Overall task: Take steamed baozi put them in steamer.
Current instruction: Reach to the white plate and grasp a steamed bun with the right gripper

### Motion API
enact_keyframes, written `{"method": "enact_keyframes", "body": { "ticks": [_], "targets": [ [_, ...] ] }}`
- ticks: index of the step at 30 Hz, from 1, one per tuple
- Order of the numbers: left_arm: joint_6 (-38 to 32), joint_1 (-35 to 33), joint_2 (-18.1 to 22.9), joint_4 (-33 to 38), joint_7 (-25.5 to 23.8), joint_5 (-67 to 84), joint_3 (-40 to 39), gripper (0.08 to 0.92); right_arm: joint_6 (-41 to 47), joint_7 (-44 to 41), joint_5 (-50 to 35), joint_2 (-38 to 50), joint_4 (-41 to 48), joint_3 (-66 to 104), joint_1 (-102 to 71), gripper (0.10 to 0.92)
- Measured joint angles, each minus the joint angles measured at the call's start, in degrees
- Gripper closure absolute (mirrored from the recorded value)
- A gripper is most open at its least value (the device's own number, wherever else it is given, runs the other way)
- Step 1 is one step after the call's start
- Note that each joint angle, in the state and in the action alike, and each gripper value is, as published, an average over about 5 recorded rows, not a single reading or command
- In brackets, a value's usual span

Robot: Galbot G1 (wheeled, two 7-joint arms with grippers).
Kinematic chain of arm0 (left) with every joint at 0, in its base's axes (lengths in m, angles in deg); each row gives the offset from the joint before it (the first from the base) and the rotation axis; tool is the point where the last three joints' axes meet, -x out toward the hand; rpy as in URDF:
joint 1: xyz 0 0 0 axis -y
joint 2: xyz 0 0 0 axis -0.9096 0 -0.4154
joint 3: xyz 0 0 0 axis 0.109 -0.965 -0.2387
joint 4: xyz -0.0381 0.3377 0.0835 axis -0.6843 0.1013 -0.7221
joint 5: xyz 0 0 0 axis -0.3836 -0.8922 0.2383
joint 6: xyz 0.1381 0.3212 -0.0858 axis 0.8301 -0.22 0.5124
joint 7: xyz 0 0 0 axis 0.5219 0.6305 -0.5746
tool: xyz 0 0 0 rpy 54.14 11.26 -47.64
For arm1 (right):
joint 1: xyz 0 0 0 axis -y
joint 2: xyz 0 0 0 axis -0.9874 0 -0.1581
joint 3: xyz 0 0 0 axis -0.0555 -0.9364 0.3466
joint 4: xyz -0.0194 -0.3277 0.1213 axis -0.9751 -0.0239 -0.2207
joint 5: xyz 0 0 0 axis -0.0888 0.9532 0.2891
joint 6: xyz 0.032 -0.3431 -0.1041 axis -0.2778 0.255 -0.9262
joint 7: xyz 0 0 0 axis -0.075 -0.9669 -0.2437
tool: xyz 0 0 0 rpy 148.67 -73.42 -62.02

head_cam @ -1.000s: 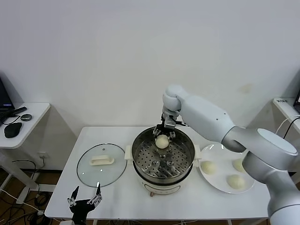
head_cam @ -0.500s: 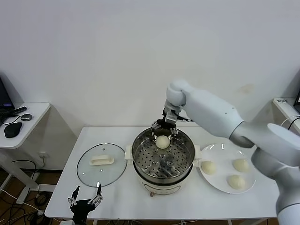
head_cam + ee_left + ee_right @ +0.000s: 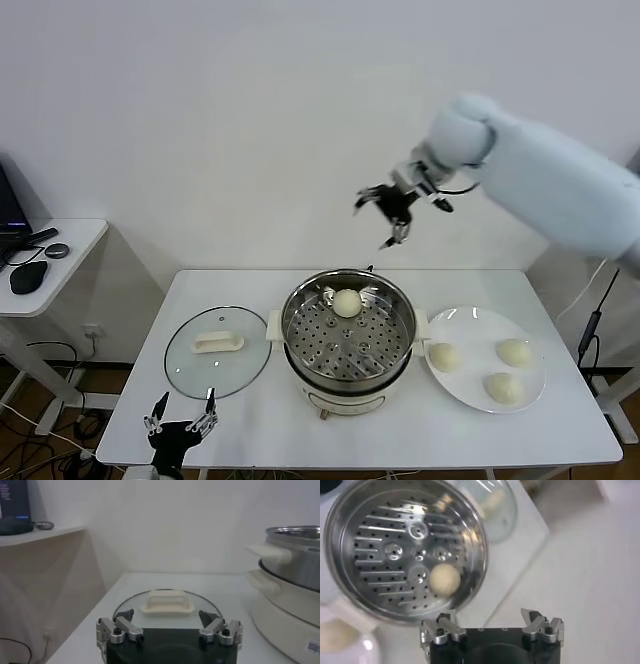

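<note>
One baozi (image 3: 346,302) sits on the perforated tray inside the steamer (image 3: 347,337), toward the far side of the pot, resting free with nothing touching it. From the right wrist view the same bun (image 3: 444,579) lies on the holed steel floor, close to the wall. Beside the steamer, on the robot's right, the white plate (image 3: 470,322) carries three more baozi: one (image 3: 444,355) nearest the steamer, one (image 3: 514,351) farther out, one (image 3: 503,387) toward the front edge of the table. On the steamer's other side lies the glass lid (image 3: 216,350), flat on the white table (image 3: 420,425), handle up. High above the steamer's far rim hangs the right gripper (image 3: 388,208), fingers spread wide and empty, well clear of the pot. The left gripper (image 3: 182,427) is parked low at the table's front edge, in front of the lid, jaws apart, holding nothing.
</note>
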Motion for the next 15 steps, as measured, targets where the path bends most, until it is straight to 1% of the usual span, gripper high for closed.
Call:
{"method": "enact_keyframes", "body": {
  "ticks": [8, 15],
  "targets": [
    [0.3, -0.4, 0.3, 0.1, 0.0, 0.1, 0.6, 0.177, 12.2, -0.8, -0.4, 9.3, -4.2, 1.2, -6.0, 0.203],
    [0.6, -1.3, 0.2, 0.9, 0.0, 0.2, 1.5, 0.177, 16.8, -1.6, 3.8, 12.5, -4.9, 6.1, -16.9, 0.203]
  ]
}}
